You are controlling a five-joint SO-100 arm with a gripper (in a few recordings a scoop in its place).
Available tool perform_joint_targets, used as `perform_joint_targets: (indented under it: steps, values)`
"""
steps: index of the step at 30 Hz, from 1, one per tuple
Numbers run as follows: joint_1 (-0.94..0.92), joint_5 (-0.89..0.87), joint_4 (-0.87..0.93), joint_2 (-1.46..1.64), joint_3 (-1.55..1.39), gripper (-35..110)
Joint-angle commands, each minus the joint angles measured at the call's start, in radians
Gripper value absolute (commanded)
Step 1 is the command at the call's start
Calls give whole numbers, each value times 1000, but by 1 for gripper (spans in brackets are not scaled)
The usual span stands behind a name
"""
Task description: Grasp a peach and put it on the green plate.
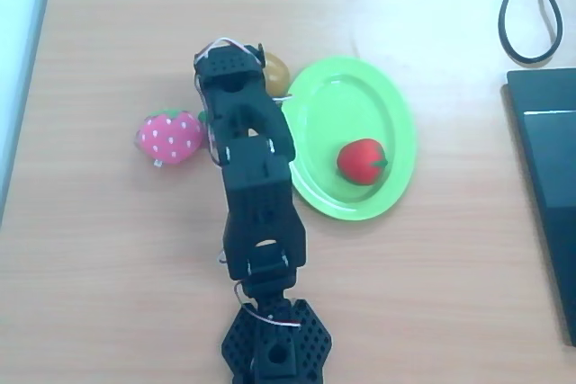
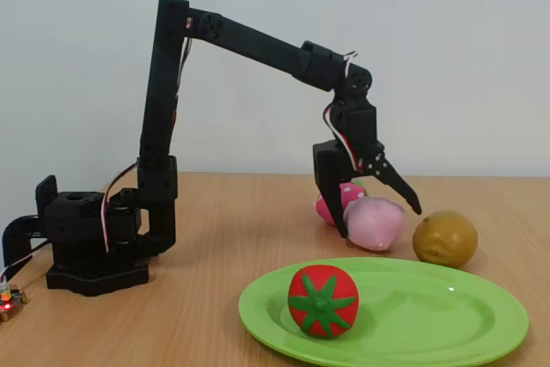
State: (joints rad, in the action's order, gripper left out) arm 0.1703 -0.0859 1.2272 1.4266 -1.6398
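Peach: we see it resting on the counter in the fixed view, pale pink, directly beneath the black arm's wrist.
Peach relative to jaws: it sits between the two spread fingers; one finger hangs down at its left side, the other finger angles out above its upper right.
Jaws state: wide open, holding nothing; we cannot tell whether either finger touches the peach.
Green plate: nearer the camera than the peach in the fixed view and apart from it; in the overhead view it lies right of the arm.
Red fruit: sits on the plate, green stem cap facing the fixed camera.
Strawberry: on the counter, left of the arm in the overhead view.
Brown fruit: just right of the peach in the fixed view; near the plate's rim in the overhead view.
Counter: light wood grain.
Room: plain pale wall behind in the fixed view.
Right edge, overhead view: a dark flat device, cut off, and a black cable loop.
Hidden: the arm covers the peach in the overhead view; the strawberry is partly hidden behind the left finger and the peach in the fixed view.
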Motion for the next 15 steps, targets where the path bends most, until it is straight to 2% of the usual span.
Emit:
perform_joint_targets:
  steps: [1,15]
  values:
    - [15,-3,8,9,29,51]
    - [5,28,-5,-8,40,33]
